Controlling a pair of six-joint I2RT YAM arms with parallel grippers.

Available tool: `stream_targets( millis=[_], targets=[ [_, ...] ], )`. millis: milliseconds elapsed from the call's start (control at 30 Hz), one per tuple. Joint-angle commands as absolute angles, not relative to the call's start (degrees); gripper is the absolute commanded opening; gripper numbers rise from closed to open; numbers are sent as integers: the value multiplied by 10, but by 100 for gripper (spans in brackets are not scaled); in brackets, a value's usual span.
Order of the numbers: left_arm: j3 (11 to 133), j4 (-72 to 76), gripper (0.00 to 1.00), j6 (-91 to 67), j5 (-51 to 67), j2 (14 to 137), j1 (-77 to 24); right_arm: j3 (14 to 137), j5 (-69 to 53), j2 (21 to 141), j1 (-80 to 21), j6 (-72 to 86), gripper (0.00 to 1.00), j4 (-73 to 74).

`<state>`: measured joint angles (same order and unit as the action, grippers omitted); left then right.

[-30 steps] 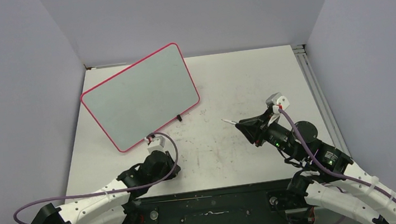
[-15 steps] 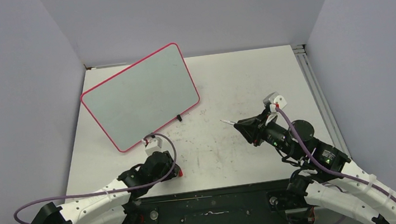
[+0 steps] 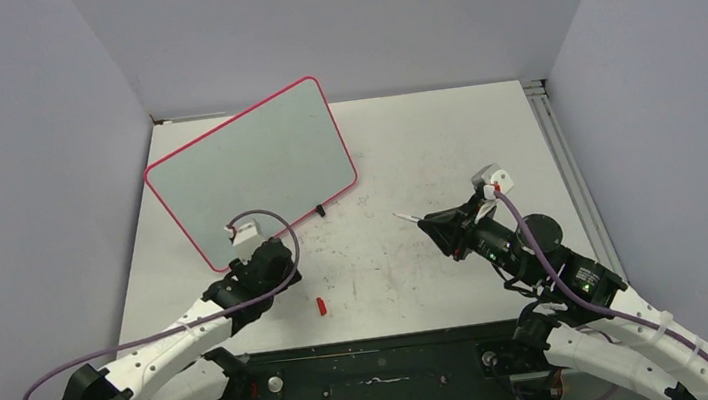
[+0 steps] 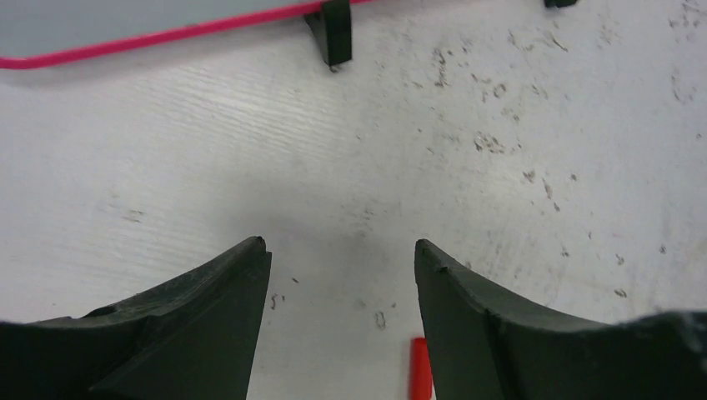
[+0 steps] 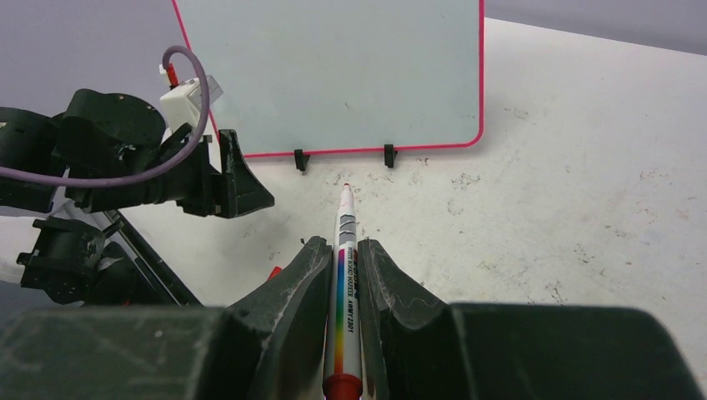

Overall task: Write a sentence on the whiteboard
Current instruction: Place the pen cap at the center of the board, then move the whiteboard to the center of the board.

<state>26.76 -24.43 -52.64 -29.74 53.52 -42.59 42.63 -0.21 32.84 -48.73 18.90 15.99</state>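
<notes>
The whiteboard stands propped on its two black clip feet at the far left of the counter. The left jaws are spread with nothing between them, low over the counter near the board's lower edge — a small red cap lies just beside them. The right jaws are clamped on a marker — its tip is bared and points toward the board, well apart from it.

Glossy whiteboard, scuffed matt table, matt black plastic left claw.
</notes>
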Motion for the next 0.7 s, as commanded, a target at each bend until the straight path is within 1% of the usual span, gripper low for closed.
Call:
stream_targets(
  millis=[0, 133, 300, 367, 433, 667],
  targets=[
    [294, -208, 61, -496, -349, 575, -384, 430, 4, 331, -486, 198, 5, 119],
    [303, -143, 58, -484, -354, 616, -368, 427, 4, 333, -486, 200, 5, 109],
    [325, -90, 58, -478, -358, 690, -363, 423, -14, 345, -486, 202, 5, 94],
    [333, -83, 52, -479, -366, 715, -360, 424, -15, 349, -487, 201, 5, 91],
    [337, -78, 49, -482, -374, 733, -358, 424, -17, 352, -487, 200, 5, 90],
    [355, -57, 49, -491, -394, 785, -355, 413, -25, 356, -487, 207, 5, 68]
  ],
)
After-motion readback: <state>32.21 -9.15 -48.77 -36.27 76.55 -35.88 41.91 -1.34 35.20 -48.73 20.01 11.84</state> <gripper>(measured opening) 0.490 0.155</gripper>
